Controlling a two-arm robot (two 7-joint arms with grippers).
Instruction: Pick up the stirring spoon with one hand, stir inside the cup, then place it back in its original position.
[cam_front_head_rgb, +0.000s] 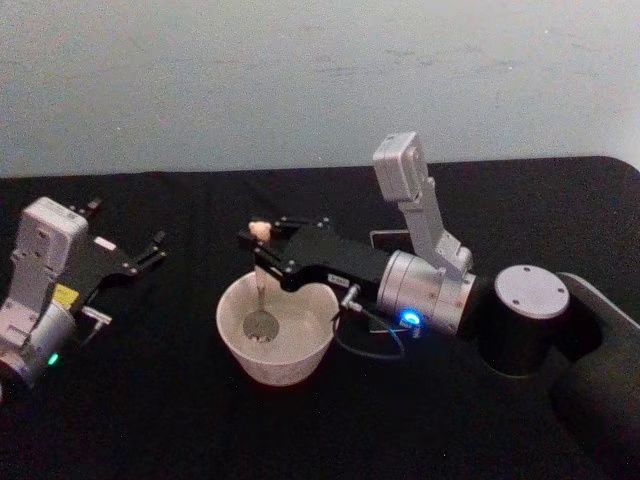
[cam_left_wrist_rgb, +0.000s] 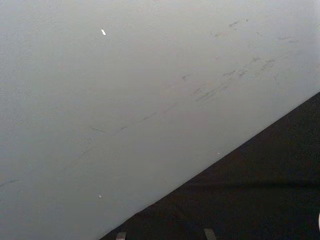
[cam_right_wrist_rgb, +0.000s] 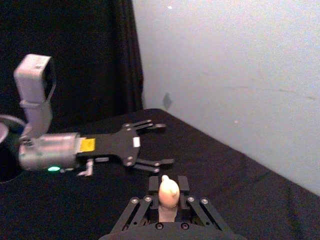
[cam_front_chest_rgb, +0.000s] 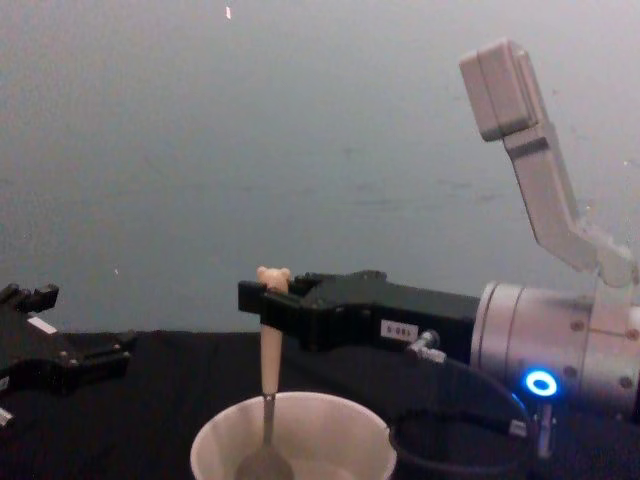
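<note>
Right claw (cam_front_head_rgb: 262, 243) was clenched on the stirring spoon (cam_front_head_rgb: 261, 290), gripping the cream handle just under the bear head. The right arm reached in from the right side and lay nearly level above the tabletop (cam_front_head_rgb: 150, 400), with the claw directly over the cup (cam_front_head_rgb: 228, 335).

The spoon hung close to upright, leaning slightly. The chest view showed the bear head poking up just above the fingers, with the handle and metal neck dropping straight down past the rim. The spoon's bowl was inside the cup, low near the bottom and toward the cup's left side. I couldn't tell whether it touched the bottom. The right wrist view showed the bear head pinched between the two fingers.

The cup sat on the black tabletop near the middle, upright, and the claw wasn't touching it.

A thin-walled dark holder (cam_front_head_rgb: 384, 240) showed just behind the right forearm, right of the cup. It was mostly hidden by the arm.

Left claw (cam_front_head_rgb: 152, 250) was released, fingers spread, holding nothing. It was parked on the left side of the tabletop, well apart from the cup, with its tips pointing toward the back wall and slightly toward the cup.
</note>
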